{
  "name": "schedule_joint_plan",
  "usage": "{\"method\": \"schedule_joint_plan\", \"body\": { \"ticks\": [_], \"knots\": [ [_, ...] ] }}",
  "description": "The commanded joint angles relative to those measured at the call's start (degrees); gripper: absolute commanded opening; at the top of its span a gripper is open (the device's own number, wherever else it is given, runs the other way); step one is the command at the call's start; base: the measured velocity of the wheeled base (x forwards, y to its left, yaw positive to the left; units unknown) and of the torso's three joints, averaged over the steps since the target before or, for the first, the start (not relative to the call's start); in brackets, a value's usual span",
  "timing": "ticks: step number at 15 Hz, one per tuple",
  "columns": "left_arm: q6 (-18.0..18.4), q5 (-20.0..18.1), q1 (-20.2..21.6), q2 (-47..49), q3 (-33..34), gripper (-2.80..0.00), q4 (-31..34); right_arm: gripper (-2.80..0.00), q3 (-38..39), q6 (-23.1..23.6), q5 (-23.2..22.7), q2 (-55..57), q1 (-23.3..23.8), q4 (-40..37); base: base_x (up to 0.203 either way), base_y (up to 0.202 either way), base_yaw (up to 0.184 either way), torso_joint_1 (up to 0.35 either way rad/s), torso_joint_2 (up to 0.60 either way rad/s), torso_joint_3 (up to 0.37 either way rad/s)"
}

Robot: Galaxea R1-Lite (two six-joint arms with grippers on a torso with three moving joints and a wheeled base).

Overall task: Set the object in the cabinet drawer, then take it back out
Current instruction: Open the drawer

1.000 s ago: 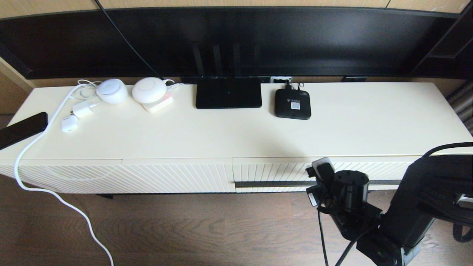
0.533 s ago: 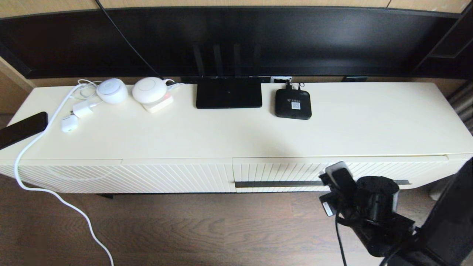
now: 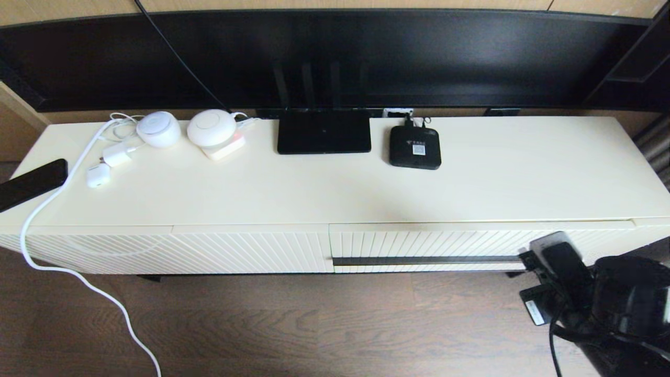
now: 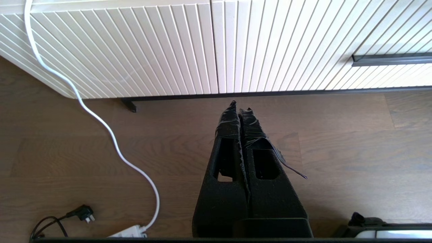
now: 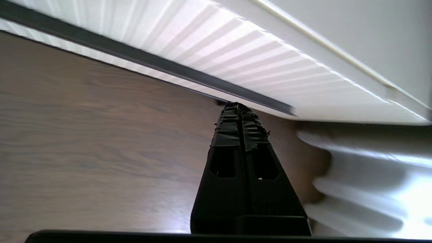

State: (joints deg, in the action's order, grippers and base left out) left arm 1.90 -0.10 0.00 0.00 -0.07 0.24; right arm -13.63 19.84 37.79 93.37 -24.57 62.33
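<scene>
Rightward along the cabinet drawer [image 3: 471, 243] front went the right gripper [image 5: 239, 109], toward 4 o'clock.
Closed and empty, it hung off the dark bar handle's [image 3: 424, 260] right end; the left gripper [image 4: 240, 109], also closed, idled above bare floor [image 4: 84, 152]. No organizer box appeared; the drawer was shut.

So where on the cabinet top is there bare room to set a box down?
The cabinet top is bare from the small black box to its right end, and along the front strip above the drawer. The back left is crowded: router, two white round devices, chargers, white cable, phone. Right claw sits beside the handle's end.
</scene>
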Motion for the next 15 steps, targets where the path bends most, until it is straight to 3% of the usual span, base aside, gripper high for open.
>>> {"method": "schedule_joint_plan", "body": {
  "ticks": [1,4,6,8,9,11,15],
  "knots": [
    [0.03,0.01,0.00,0.06,0.04,-2.80,0.00,-2.80,-0.45,-0.03,1.02,-12.02,1.28,-7.06,0.000,0.000,0.000,0.000,0.00,0.000],
    [0.03,0.01,0.00,0.09,0.04,-2.80,0.02,-2.80,-1.39,-0.39,1.42,-25.94,4.20,-23.00,0.000,0.000,0.000,0.000,0.00,0.000],
    [0.03,0.01,0.00,0.09,0.00,-2.80,0.01,-2.80,-3.09,-0.49,0.41,-35.38,6.11,-38.25,0.000,0.000,0.000,0.000,0.00,0.000],
    [0.03,0.01,0.00,0.09,0.02,-2.80,0.02,-2.80,-5.41,-0.51,-2.48,-43.12,9.37,-56.71,0.000,0.000,0.000,0.000,0.00,0.000],
    [0.03,0.01,0.00,0.09,-0.01,-2.80,0.02,-2.80,-6.09,-0.32,-6.28,-45.50,11.35,-61.50,0.000,0.000,0.000,0.000,0.00,0.000],
    [0.03,0.01,0.00,0.01,0.04,-2.80,0.02,-2.80,-5.86,0.67,-13.57,-47.30,13.62,-64.21,0.000,0.000,0.000,0.000,0.00,0.000],
    [0.03,0.01,0.00,0.05,-0.01,-2.80,-0.07,-2.80,-1.23,13.52,-21.96,-46.68,13.87,-65.34,0.000,0.000,0.000,0.000,0.00,0.000]
  ]
}}
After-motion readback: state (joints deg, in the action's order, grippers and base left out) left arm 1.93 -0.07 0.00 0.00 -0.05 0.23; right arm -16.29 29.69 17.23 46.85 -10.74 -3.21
